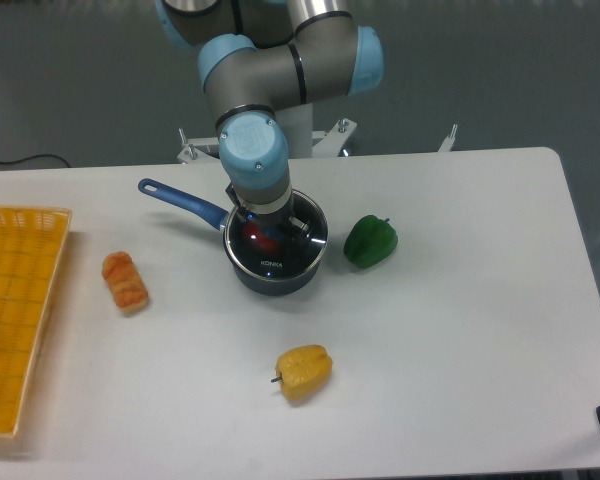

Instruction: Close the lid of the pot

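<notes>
The dark blue-grey pot (280, 275) stands mid-table, its bright blue handle pointing back-left. The clear glass pot lid (280, 252) with white lettering lies over the pot's mouth, about level with the rim. Something red shows through the glass. My gripper (267, 228) comes straight down onto the lid's centre. The wrist hides the knob and most of the fingers. The jaws seem open around the knob.
A green pepper (370, 241) sits just right of the pot. In front lies a yellow pepper (304, 371). An orange food piece (125, 281) is to the left, and a yellow mesh tray (15, 310) lies at the left edge. The arm's base is behind the pot.
</notes>
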{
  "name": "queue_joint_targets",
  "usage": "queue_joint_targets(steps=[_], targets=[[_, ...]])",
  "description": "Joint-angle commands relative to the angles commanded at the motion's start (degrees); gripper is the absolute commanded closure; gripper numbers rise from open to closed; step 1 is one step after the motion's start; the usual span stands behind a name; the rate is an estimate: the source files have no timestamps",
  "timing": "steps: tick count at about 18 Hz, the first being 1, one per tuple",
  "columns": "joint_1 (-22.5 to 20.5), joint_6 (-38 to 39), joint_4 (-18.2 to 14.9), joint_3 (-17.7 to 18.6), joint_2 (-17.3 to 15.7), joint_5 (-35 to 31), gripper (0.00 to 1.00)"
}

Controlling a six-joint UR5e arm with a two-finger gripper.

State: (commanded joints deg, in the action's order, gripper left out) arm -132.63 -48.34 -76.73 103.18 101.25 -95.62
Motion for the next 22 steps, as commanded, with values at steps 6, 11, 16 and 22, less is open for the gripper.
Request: queue_joint_targets(steps=[6, 11, 16, 22], targets=[[0.0, 0.4, 0.0, 0.1, 0.1, -0.2, 0.33], [0.1, 0.5, 0.1, 0.0, 0.1, -0.1, 0.33], [0.1, 0.6, 0.1, 0.0, 0.1, -0.2, 0.32], [0.8, 0.8, 1.1, 0.3, 0.9, -0.4, 0.31]])
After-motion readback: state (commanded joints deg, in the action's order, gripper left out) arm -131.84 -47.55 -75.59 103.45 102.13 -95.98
